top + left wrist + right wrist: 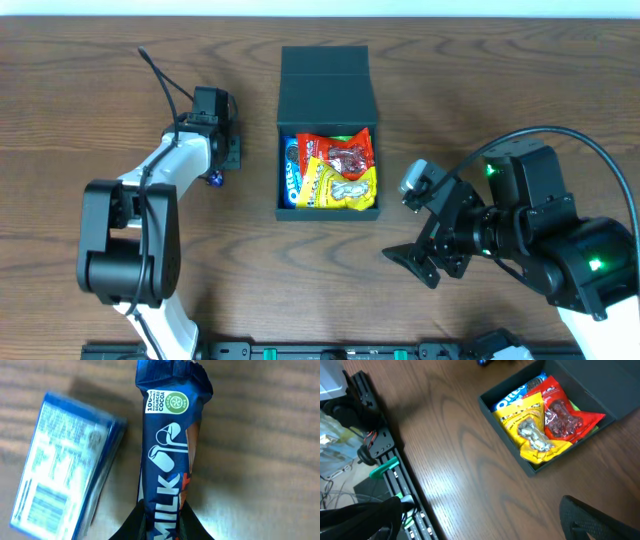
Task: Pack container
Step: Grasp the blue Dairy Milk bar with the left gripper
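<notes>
Closest to the left wrist lens, a dark blue glossy chocolate bar (167,460) is clamped at its lower end between the left gripper (162,527) fingers, beside a pale blue printed packet (60,475), probably the next item to pack. The dark teal-black square container (328,213) sits mid-table towards the far edge, its flap lid (327,85) folded back for access. A red snack bag (340,150) and a yellow snack bag (340,188) are inside. The right gripper (418,262) waits near the front right, fingers apart and empty.

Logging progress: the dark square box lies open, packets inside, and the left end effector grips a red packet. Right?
No: the left wrist view shows the left end effector gripping a dark blue glossy chocolate bar wrapper, not a red packet. The rest holds.
</notes>
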`<state>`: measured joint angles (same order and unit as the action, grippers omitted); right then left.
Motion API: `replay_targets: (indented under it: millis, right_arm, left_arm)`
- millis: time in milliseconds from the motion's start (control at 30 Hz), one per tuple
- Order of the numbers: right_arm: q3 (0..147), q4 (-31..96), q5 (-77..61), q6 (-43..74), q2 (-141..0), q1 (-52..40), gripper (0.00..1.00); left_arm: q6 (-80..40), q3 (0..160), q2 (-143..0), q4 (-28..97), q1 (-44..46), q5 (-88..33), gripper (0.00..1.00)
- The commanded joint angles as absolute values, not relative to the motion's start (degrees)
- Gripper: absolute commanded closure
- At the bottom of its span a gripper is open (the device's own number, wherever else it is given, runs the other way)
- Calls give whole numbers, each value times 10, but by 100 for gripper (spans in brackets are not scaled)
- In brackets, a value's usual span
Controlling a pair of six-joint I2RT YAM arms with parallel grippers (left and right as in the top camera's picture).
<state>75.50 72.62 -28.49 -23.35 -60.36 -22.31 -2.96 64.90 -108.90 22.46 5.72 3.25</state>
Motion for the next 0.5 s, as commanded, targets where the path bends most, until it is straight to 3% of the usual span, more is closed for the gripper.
replay_targets:
  millis: [0,267,467]
  right_arm:
    - [757,727,-287,-225,-603,-225,1]
    - [757,727,-287,-225,-603,-225,1]
    - [757,727,-287,-225,-603,-225,1]
  left_arm:
    - [-35,648,-1037,240,58,15,94]
    - [-100,648,-914,273,96,-83,94]
    - [-172,648,-896,273,170,-108,94]
